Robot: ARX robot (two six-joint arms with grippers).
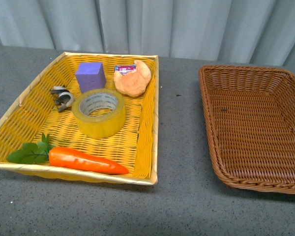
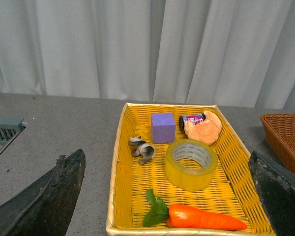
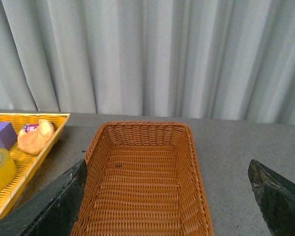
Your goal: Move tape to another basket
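Left gripper (image 2: 165,162): jaws spread wide, nothing between them, facing the yellow basket (image 1: 155,113). Right gripper (image 3: 167,164): likewise wide apart and empty, facing the brown basket (image 1: 210,123). We note the tape (image 1: 99,113) lying flat mid-yellow basket, among the clip (image 1: 62,97), purple block (image 1: 90,76) and carrot (image 1: 86,161).

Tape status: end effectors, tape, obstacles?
Left end effector open, right end effector open. Tape lies flat in yellow basket. Brown basket right of it. Nothing atop tape.

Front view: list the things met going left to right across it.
Clip → tape → bread roll → brown basket. The carrot and purple block overlap others, so they are left out.
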